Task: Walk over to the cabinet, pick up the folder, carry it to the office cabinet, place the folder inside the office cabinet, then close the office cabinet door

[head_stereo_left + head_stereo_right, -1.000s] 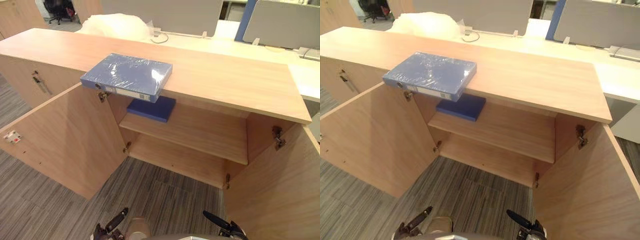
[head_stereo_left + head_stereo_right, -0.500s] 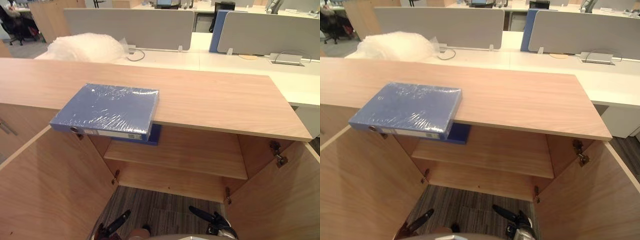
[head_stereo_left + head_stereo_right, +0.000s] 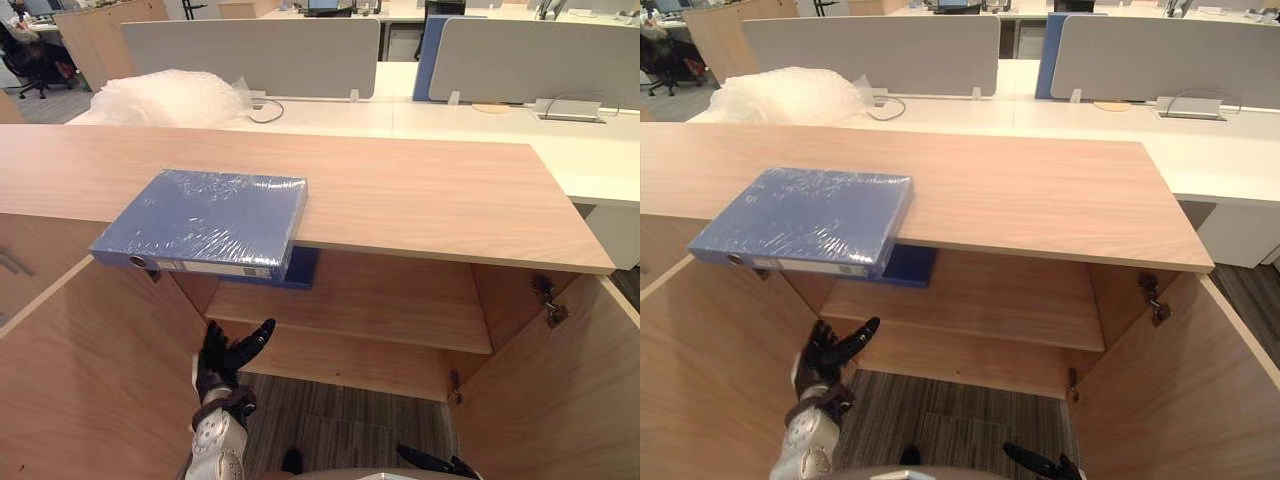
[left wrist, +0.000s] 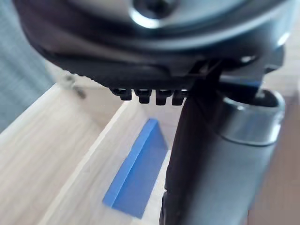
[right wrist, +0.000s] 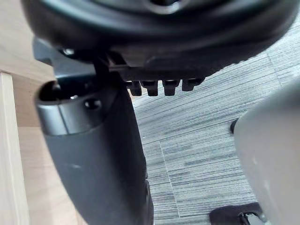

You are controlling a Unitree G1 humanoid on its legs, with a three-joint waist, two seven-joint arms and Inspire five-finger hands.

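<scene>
Empty left hand, fingers relaxed, hovers beneath the wrapped folder overhanging the cabinet top, open door beside it.

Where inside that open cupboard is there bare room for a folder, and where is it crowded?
The upper shelf is bare from the blue binder at its left end to the right wall; the bottom compartment looks bare too. The left end is crowded: the wrapped folder overhangs the cabinet top there, with the left hand raised below it.

Folder overhangs cabinet top; left robot hand spread below.
</scene>
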